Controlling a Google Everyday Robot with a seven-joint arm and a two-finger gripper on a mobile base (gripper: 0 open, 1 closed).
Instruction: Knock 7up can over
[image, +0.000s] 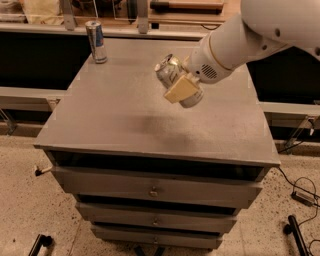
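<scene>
end effector (181, 89): over mid-desk, fingers clamped on the 7up can
7up can (168, 69): held tilted, top pointing left, clear of the desk (120, 115)
slim silver-blue can (96, 41): upright, back-left corner

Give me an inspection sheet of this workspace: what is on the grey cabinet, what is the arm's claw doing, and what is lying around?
Surface: grey cabinet top, with a soft shadow under the arm.
Job's things: 7up can, tilted, silver top toward the far left.
Clutter: slim silver-blue can, upright near the far left corner.
Grippers: gripper over the middle of the top, shut on the 7up can, with a tan finger across its side.
Cables: black cable on the floor at the right.
Surroundings: drawers below the top, speckled floor, bench behind.
</scene>
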